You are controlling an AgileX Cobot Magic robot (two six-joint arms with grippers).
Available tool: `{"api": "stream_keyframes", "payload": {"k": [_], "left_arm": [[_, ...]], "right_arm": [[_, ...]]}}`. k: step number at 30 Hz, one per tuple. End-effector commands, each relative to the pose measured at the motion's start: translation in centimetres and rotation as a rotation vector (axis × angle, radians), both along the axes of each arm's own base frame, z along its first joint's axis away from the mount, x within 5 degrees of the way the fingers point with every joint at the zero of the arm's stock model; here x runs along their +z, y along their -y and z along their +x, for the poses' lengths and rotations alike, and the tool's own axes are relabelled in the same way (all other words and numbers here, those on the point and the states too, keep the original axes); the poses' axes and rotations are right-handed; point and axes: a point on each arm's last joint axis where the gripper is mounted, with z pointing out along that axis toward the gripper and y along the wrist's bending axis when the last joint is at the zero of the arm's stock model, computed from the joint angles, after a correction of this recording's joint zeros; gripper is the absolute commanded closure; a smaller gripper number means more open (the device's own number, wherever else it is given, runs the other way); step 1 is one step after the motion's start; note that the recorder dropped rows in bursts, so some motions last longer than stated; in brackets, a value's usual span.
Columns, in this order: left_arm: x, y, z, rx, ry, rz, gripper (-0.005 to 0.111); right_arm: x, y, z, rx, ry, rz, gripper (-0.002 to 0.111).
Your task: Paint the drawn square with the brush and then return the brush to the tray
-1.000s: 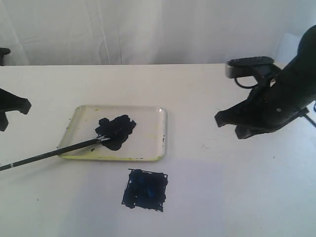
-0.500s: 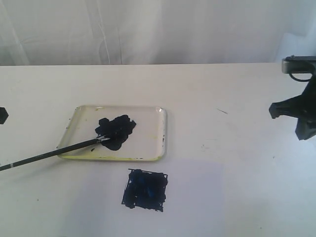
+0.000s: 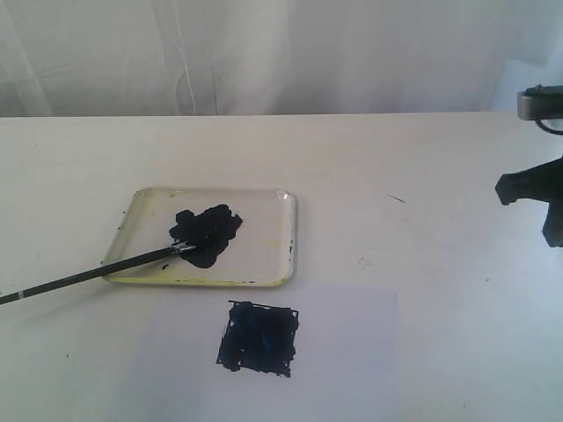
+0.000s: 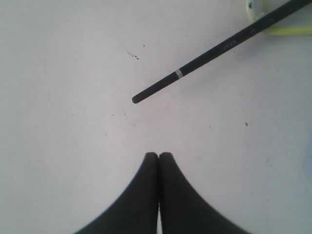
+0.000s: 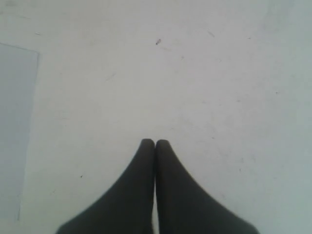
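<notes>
Low in the frame's centre, the square (image 3: 258, 338) is daubed black on a pale paper (image 3: 352, 352). Just above it sits the tray (image 3: 294, 233). The brush (image 3: 97, 272) has its tip in the tray's blot (image 3: 207, 227), and its handle runs over the rim to the left edge. High over the counter (image 3: 422, 176), the right claw (image 5: 155, 142) at mid-right and the left claw (image 4: 158, 155) near the handle's end are both closed, empty.
</notes>
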Motion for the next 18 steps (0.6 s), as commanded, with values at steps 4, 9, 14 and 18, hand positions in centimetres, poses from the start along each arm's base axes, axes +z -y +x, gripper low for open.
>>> {"api": "stream_keyframes", "payload": {"k": [4, 9, 14, 18], "left_arm": [[3.7, -0.4, -4.3, -0.016, 0.058, 0.011, 0.106], [6.5, -0.5, -8.5, -0.021, 0.156, 0.010, 0.106], [9.1, -0.7, -13.5, -0.037, 0.338, 0.009, 0.106], [10.4, -0.9, -17.7, -0.036, 0.479, 0.004, 0.106]], "right_arm": [[4.3, 0.1, -4.5, 0.037, 0.151, -0.004, 0.108], [6.8, 0.1, -9.0, 0.058, 0.309, -0.015, 0.108], [8.4, -0.1, -14.0, 0.057, 0.460, 0.000, 0.108], [9.3, -0.1, -18.1, 0.057, 0.585, -0.003, 0.108]]}}
